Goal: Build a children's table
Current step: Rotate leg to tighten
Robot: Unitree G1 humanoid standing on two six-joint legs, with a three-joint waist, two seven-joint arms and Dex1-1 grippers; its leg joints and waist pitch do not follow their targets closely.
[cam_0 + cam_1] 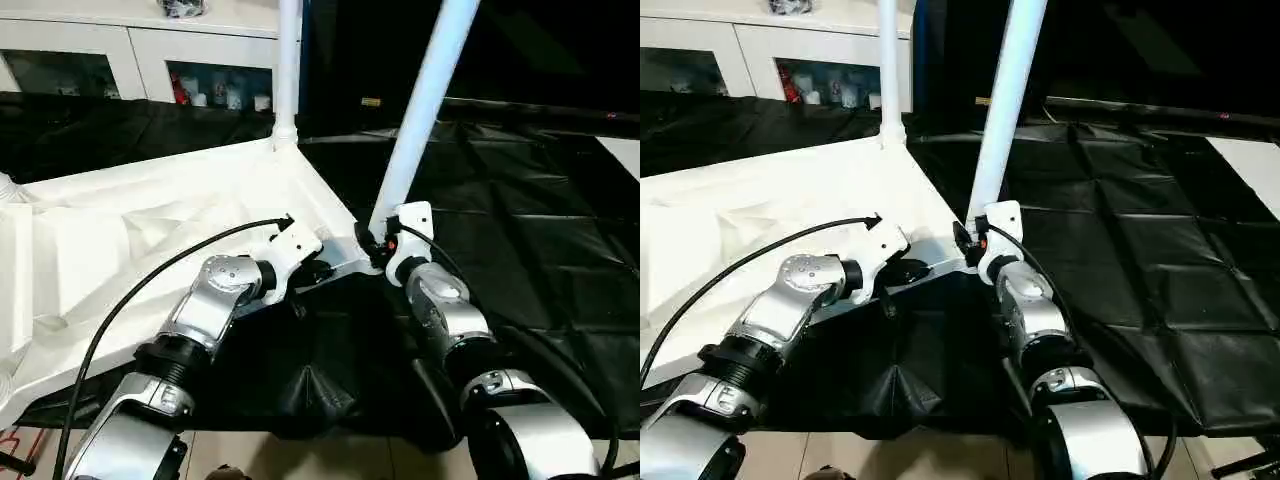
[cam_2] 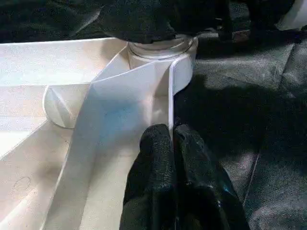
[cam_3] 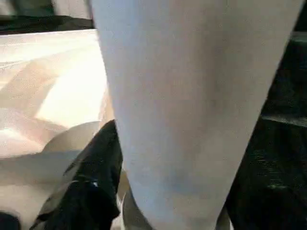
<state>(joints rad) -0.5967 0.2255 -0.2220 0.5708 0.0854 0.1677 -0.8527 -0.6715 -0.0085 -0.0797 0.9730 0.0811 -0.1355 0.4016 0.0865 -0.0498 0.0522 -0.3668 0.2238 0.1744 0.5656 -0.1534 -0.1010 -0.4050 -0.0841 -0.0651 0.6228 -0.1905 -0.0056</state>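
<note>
We see the children's table top (image 1: 150, 250) lying upside down on a surface covered with black plastic sheeting (image 1: 520, 250), its ribbed white underside facing up and its near corner pointing toward us. A white leg (image 1: 288, 70) stands upright in the far corner socket. A second white leg (image 1: 425, 110) rises from the near corner socket (image 2: 160, 50), leaning to the right as it goes up.

Our left gripper (image 2: 173, 143) sits at the near edge of the table top, close beside that corner. In the left wrist view its two black fingers (image 2: 153, 182) are pressed together with the thin white rim of the top (image 2: 171, 96) running between them, so it is closed on the table's edge.

Our right gripper (image 1: 378, 243) is at the base of the leaning leg, right at the corner socket. The right wrist view shows one black finger (image 3: 96, 187) lying along the leg's side, with the leg's broad white tube directly ahead. We cannot tell whether this gripper is clamping the leg or merely set around it.

Behind the surface stands a white cabinet with glass doors (image 1: 150, 60).
</note>
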